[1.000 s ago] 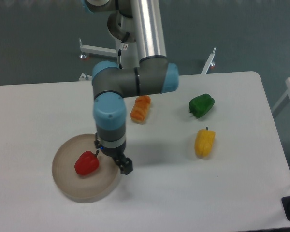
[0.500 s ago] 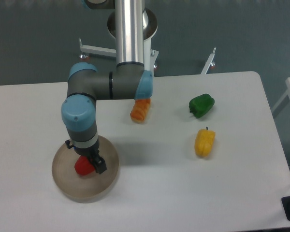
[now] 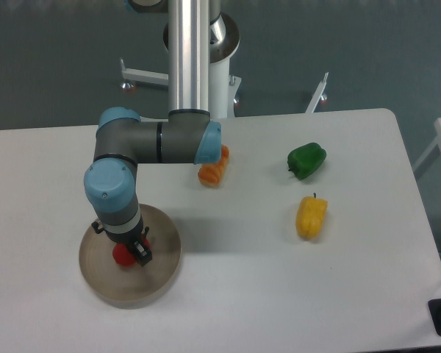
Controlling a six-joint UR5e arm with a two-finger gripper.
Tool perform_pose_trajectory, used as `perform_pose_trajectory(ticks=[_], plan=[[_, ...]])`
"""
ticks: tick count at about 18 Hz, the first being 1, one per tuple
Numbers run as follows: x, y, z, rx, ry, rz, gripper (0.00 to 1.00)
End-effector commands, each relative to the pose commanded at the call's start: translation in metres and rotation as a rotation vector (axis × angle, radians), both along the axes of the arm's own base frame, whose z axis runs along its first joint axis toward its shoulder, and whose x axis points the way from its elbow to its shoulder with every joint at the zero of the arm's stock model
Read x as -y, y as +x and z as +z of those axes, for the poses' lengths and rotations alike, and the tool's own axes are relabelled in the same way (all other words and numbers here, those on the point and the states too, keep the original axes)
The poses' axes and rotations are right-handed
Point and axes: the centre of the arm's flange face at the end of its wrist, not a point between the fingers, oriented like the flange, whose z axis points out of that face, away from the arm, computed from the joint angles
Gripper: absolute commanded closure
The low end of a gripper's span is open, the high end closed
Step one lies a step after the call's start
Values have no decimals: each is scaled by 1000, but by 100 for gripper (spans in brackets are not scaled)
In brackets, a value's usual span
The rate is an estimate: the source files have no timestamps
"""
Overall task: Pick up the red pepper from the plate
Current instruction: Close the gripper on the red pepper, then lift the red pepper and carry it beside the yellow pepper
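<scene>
Gripper [image 3: 131,252] over red pepper [image 3: 122,256] on plate [image 3: 158,273]

Finishes on the table
Glossy small red pepper [image 3: 122,255] is lying on a matt round beige plate [image 3: 162,254]; the smooth white tabletop [image 3: 279,279] is looking matt.

The grey-and-blue robot arm swung leftward across the white table, carrying its black two-finger gripper [image 3: 131,251] from the right rim of the round beige plate [image 3: 162,254] to directly over the small glossy red pepper [image 3: 122,256], now mostly hidden beneath it.
</scene>
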Motion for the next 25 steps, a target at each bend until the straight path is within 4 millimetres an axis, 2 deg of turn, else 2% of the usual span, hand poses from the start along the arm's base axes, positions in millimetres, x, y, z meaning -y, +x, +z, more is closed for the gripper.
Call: perform_pose_trajectory(ticks=[2,4,6,7,9,12,14,15,17,22,25], plan=[[2,-9,12,-5,18,11,80],[10,-51,43,-9,62,66,80],[29,-94,80,-19,107,122,80],[39,-119,88,-8,120,159,80],[52,-149,98,20,133,204,83],[76,-211,105,52,151,260,84],[85,-234,104,51,155,260,84],[95,-252,103,49,151,266,84],[110,-276,101,56,126,249,84],[141,-313,95,45,62,148,84],[149,-320,91,-27,-4,9,86]])
